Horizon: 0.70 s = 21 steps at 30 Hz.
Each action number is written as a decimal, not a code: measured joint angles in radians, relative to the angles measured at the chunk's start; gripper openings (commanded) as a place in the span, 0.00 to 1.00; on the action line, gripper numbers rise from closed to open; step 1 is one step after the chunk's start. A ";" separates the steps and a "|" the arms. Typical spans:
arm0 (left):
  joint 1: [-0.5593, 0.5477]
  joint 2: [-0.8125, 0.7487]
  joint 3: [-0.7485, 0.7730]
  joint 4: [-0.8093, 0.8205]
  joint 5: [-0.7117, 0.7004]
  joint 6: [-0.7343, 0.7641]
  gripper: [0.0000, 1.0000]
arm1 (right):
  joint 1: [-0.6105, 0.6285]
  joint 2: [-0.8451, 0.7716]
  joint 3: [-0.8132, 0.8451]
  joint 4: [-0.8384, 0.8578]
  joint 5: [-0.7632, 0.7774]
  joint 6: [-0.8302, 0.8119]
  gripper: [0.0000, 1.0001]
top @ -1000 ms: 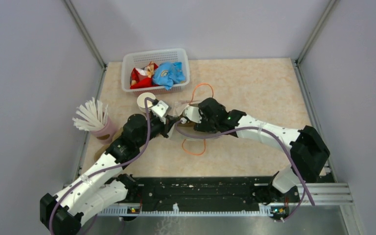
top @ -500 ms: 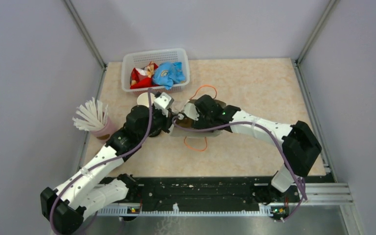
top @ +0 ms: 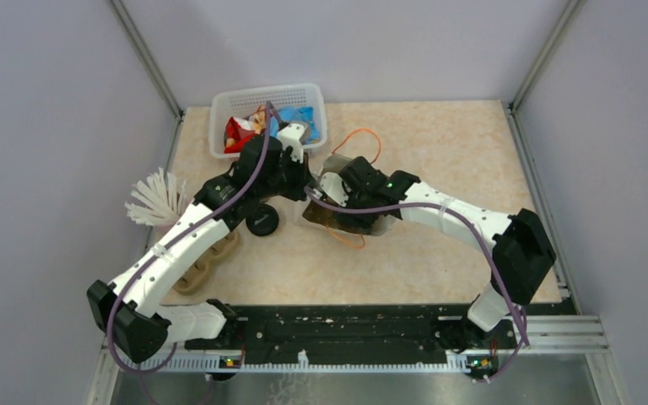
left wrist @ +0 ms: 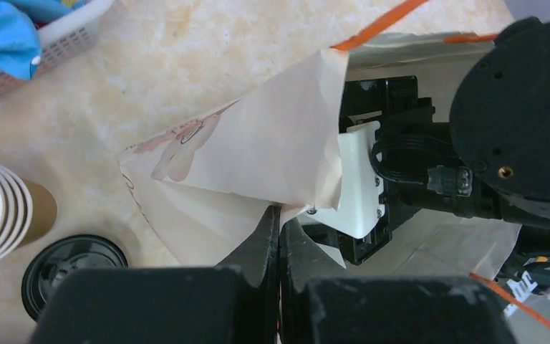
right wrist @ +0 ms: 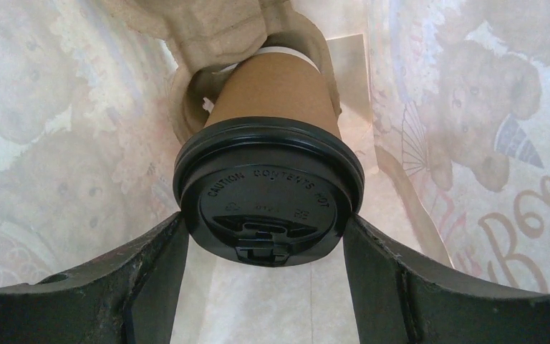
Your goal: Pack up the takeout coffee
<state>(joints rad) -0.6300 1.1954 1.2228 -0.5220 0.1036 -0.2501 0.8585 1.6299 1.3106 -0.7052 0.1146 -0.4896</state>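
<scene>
Your pale marbled worktop point(top: 456, 152) sits between grey walls, with a white basket point(top: 217, 126) at its far left. Mid-worktop, your left jaws are pressed together on the rim of the printed paper bag point(left wrist: 258, 158). Your right jaws reach inside that bag and clamp the takeout coffee point(right wrist: 268, 179) by its black lid from both sides. The cup is tilted against a pulp carrier point(right wrist: 208, 29).

I see plain lilac walls point(top: 388, 42) around my beige marbled table point(top: 447, 143), with metal posts point(top: 146, 55) in the corners.
</scene>
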 measured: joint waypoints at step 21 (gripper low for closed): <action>0.062 0.178 0.218 -0.310 -0.117 -0.175 0.00 | 0.061 0.179 0.179 -0.196 0.271 0.259 0.68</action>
<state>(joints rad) -0.5682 1.3731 1.4406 -0.8322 -0.0135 -0.4255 0.9192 1.8091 1.4895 -0.9016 0.3859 -0.2302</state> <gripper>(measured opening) 0.006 0.688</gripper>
